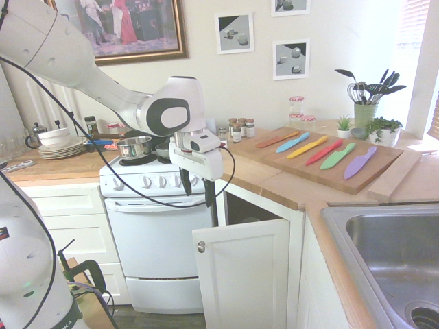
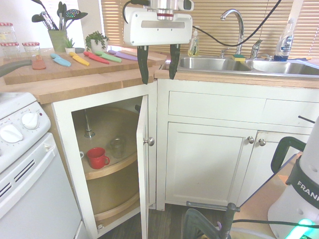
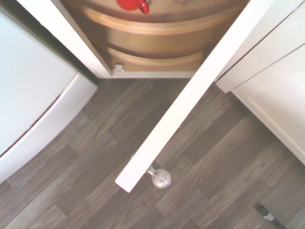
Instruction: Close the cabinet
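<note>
First exterior view showed the white corner base cabinet (image 1: pixel 300 253) below the wooden countertop (image 1: pixel 267 179), between the white oven (image 1: pixel 159 233) and the stainless steel sink (image 1: pixel 391 240). Its recessed-panel door (image 1: pixel 250 274) stood partly open, hinged on the side nearer the sink, with a round silver knob (image 1: pixel 201 247) near the top corner of its free edge. The two-finger gripper (image 1: pixel 198 194) pointed down above the door, its jaws apart and nothing between them.

In the second exterior view, the cabinet's upper curved shelf (image 2: pixel 119 166) carried a red mug (image 2: pixel 97 158) near its front edge and a clear glass (image 2: pixel 117 147) just beside the mug. Six colored knives (image 1: pixel 329 152) lay in a row across the wooden cutting board (image 1: pixel 274 159) on the countertop. Wrist view looked down on the door's top edge, with wood-look flooring (image 3: pixel 105 143) underneath.
</note>
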{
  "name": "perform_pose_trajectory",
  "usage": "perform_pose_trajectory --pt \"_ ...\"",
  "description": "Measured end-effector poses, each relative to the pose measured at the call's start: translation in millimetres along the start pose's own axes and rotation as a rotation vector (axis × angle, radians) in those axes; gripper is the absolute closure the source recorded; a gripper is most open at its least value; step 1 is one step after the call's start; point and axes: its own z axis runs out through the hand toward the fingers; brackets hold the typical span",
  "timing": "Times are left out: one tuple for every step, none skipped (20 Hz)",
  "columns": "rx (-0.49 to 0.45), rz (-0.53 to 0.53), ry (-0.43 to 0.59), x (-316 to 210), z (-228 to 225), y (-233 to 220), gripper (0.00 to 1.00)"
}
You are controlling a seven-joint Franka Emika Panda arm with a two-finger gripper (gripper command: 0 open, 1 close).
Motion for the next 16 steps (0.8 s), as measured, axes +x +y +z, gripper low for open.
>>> perform_pose_trajectory --pt "-0.001 0.001 -0.002 0.2 0.9 0.1 0.0" --pt "-0.002 0.003 -0.003 0.7 1.6 0.8 0.0" --pt "-0.002 0.005 -0.004 0.8 2.9 2.0 0.0" --pt "0.0 0.006 -0.003 0.8 5.4 3.9 0.0" --pt "0.0 0.007 -0.002 0.0 9.8 6.6 0.0" --pt "-0.002 0.008 -0.001 -1.3 15.1 9.9 0.0" --pt "-0.006 0.009 0.0 -2.6 21.2 14.1 0.0" --pt "-0.013 0.008 0.001 -3.5 26.3 18.1 0.0" --pt "-0.022 0.006 0.004 -3.7 30.9 22.0 0.0" --pt "-0.031 0.003 0.008 -3.7 34.9 25.5 0.0" --pt "-0.041 -0.007 0.017 -3.1 39.8 28.8 0.0" --pt "-0.05 -0.02 0.03 -2.2 45.1 31.4 0.0" --pt "-0.056 -0.036 0.042 -1.3 50.9 33.3 0.0" --pt "-0.059 -0.053 0.056 0.2 57.6 34.0 0.0" --pt "-0.061 -0.068 0.066 2.7 64.5 33.9 0.0" --pt "-0.056 -0.083 0.073 5.7 71.9 33.2 0.0"
